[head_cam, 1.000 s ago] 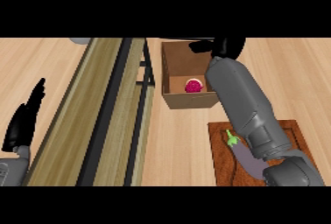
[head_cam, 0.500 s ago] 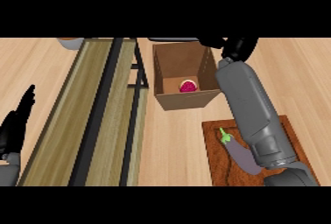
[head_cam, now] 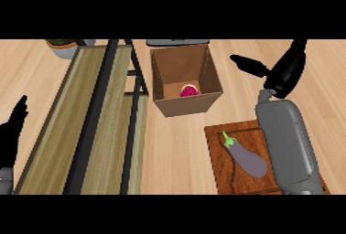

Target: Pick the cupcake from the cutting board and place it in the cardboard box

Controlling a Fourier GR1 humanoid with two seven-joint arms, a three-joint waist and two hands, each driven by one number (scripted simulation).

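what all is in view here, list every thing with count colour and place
cardboard box: 1, brown, open, upper middle of counter
cupcake: 1, pink, inside the cardboard box
cutting board: 1, reddish brown, lower right
eggplant: 1, purple with green stem, on the cutting board
shelf rack: 1, olive with black frame, left
potted plant: 1, green in grey pot, top left
left robot hand: 1, black, open, resting at left edge
right robot hand: 1, black, open, right of the box
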